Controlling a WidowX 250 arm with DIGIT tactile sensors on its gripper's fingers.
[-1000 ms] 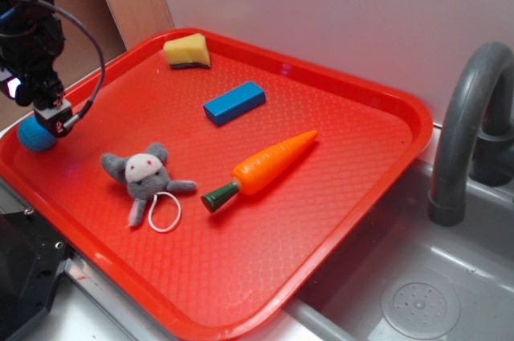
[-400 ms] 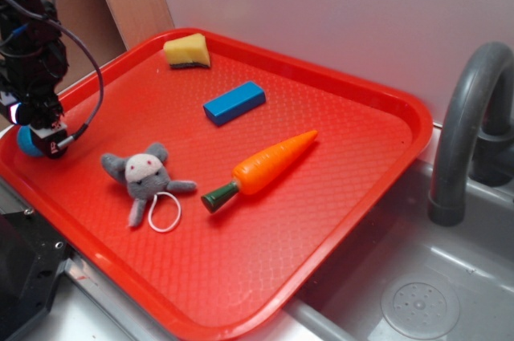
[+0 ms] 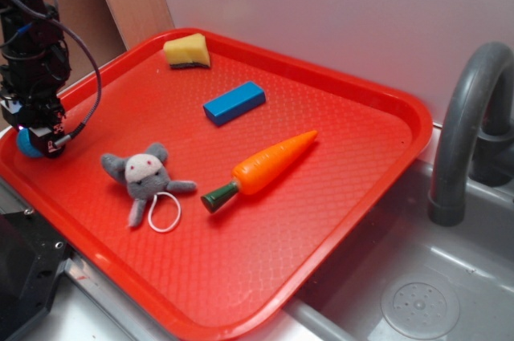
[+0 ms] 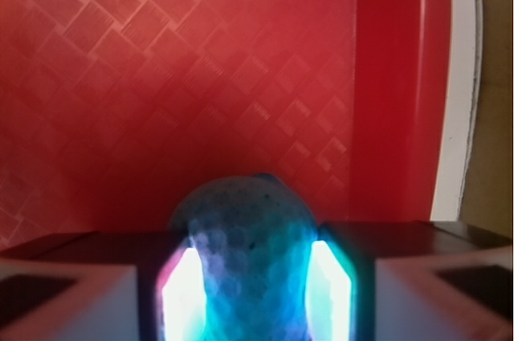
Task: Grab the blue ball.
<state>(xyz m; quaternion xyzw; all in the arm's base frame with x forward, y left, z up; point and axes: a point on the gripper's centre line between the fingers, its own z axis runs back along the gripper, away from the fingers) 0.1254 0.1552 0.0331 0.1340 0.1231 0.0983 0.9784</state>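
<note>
Gripping fuzzy round blue ball (image 4: 245, 253), claw (image 3: 38, 139) over textured tray (image 4: 120, 76).

the arm reaches down at nine o'clock of the exterior view, its gripper (image 3: 38, 137) lowered, both fingers (image 4: 181, 289) pressing the blue ball (image 4: 245, 237).

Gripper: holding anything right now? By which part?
The blue ball sits between the fingers of the gripper, flanked on its two sides. Whether they actually press it cannot be told; it remains on the red tray.
</note>
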